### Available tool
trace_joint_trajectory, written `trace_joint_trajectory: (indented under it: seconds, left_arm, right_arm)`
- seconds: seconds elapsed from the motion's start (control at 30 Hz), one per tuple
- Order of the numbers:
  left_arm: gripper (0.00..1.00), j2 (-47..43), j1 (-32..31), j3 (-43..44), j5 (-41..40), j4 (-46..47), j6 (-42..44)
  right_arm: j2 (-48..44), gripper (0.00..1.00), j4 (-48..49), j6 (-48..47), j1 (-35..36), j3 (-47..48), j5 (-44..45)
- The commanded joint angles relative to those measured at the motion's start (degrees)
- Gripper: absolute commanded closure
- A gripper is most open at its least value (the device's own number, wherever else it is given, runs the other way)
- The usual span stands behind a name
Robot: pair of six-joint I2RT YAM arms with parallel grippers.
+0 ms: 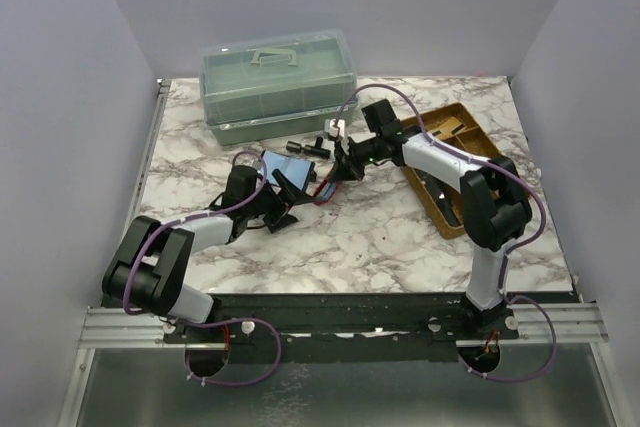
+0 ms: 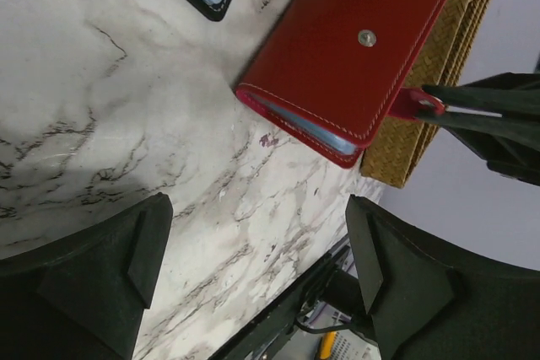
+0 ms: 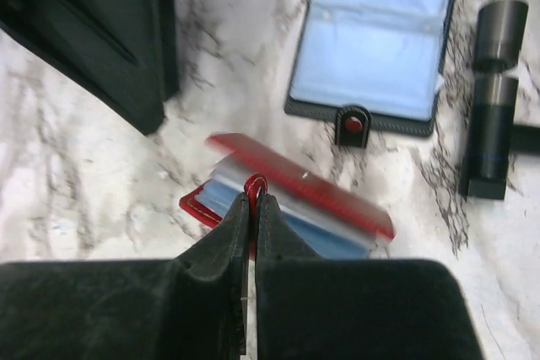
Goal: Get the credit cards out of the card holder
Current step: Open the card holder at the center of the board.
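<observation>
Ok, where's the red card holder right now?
The card holder sits mid-table, just right of the open blue case in the top view, ahead of the left gripper. The right gripper pinches its closing tab.

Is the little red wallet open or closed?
Nearly closed: the card holder is folded over, but the right gripper pinches its tab and it gapes slightly.
</observation>
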Motion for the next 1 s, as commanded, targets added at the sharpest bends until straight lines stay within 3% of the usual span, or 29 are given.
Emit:
trace_joint_trajectory:
  seconds: [0.0,0.27,0.5,0.6,0.8,0.97]
  left_arm:
    - [0.10,0.9,-1.7,1.0,0.0,4.8,-1.3]
    - [0.11,-9.2,-2.1,-2.8,-2.6,4.7,1.7]
    - [0.17,-12.9,-3.1,-4.8,-4.1,0.0,1.2]
    - [0.18,-11.4,-4.3,-3.7,-4.9,-0.1,1.7]
    - [0.25,-3.8,-6.0,3.0,-4.2,-1.2,5.9]
    - [0.37,2.7,-7.8,9.5,-3.7,-4.8,8.9]
  right_arm:
    - [-3.4,1.00,-0.5,2.9,0.5,-0.4,-9.1]
    - [-5.7,1.00,-6.3,2.9,0.3,1.1,-11.4]
    - [-8.3,1.00,-14.8,1.1,-2.8,-4.6,-8.2]
    - [-12.0,1.00,-14.9,1.2,-5.0,-9.5,-4.8]
    - [-15.8,0.99,-21.1,-7.6,-5.1,-16.8,2.6]
    - [-15.6,0.80,-20.8,-5.3,-5.2,-21.2,17.6]
